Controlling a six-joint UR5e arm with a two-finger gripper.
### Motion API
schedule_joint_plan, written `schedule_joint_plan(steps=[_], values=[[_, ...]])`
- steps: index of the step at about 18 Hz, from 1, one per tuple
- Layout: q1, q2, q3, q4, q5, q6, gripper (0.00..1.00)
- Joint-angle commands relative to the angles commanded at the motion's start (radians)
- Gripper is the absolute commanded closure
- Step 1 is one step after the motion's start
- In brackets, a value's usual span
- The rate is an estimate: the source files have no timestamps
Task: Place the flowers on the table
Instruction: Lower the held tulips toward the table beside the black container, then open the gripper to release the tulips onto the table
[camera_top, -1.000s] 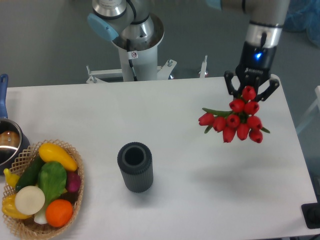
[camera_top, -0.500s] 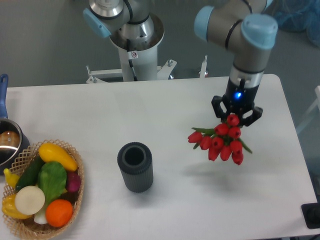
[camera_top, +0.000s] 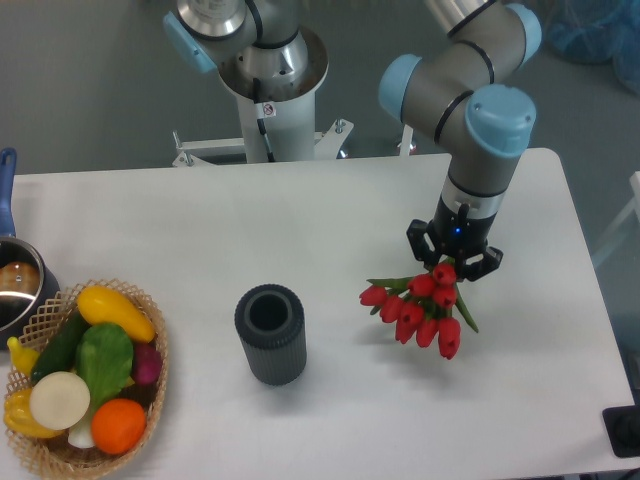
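one bunch held low, not yet laid down

one fixed view is given. the flowers (camera_top: 418, 305) are clamped near the blooms by the gripper (camera_top: 453, 262), which is closed around them, over the right part of the table (camera_top: 300, 210). if released while tilted, the bunch could roll or land on its heads; the dark cylinder (camera_top: 270, 334) nearby could be struck. the arm is bent overhead, wrist pointed straight down.
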Motion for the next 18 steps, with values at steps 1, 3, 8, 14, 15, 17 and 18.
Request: schedule_joint_plan(steps=[1, 3, 8, 14, 15, 17, 18], values=[[0.0, -0.017, 0.012, 0.002, -0.002, 0.002, 0.64], [-0.009, -0.063, 0.035, 0.006, -0.003, 0.0, 0.64], [-0.028, -0.081, 0.035, 0.006, -0.005, -0.008, 0.65], [-0.032, -0.097, 0.032, 0.009, -0.014, -0.011, 0.64], [-0.037, -0.098, 0.034, 0.012, -0.02, -0.009, 0.64], [-0.037, -0.098, 0.034, 0.017, -0.028, -0.011, 0.64], [-0.037, -0.1, 0.034, 0.021, -0.029, -0.011, 0.61]])
